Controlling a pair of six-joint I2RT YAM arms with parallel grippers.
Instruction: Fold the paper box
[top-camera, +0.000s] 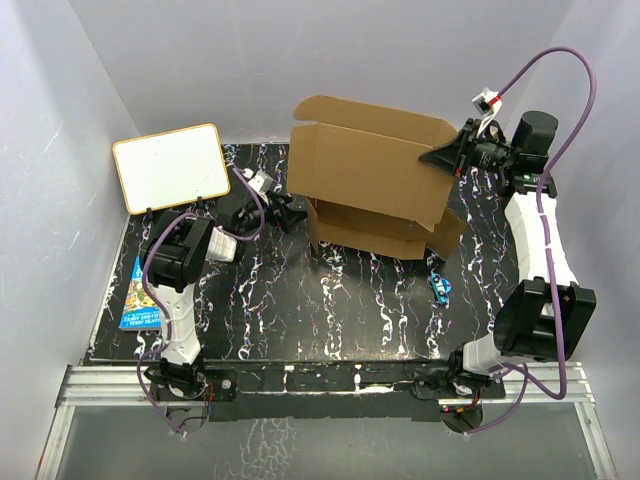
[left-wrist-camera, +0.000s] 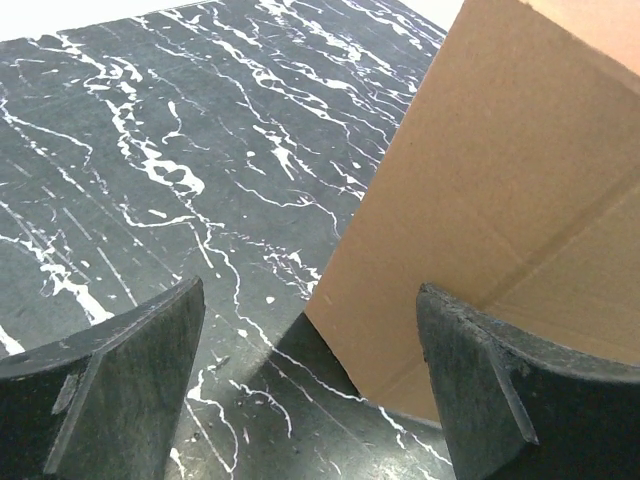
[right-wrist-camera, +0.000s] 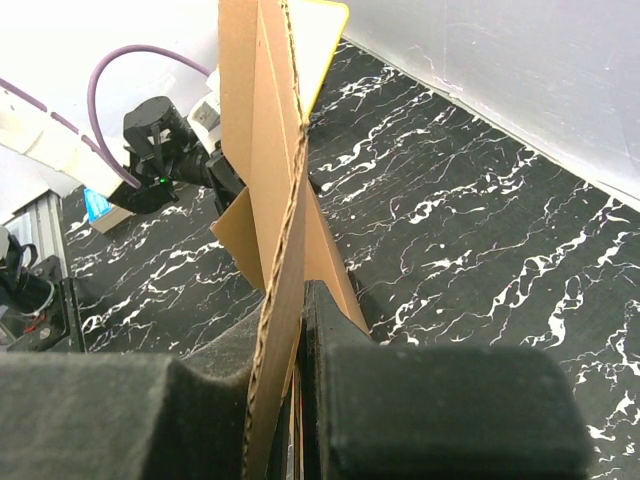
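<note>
Top view: box (top-camera: 365, 180) half-formed at back centre of bench (top-camera: 330, 310), lid panel upright. Right gripper (top-camera: 432, 157) pinches panel's right edge. Left gripper (top-camera: 290, 213) wide, empty, beside left wall. Likely next: left folds side flap inward.

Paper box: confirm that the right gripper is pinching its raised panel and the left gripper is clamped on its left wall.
Not quite. The left gripper is open, its fingers spread wide near the paper box and gripping nothing, as the left wrist view shows. The right gripper is indeed pinching the raised panel.
</note>
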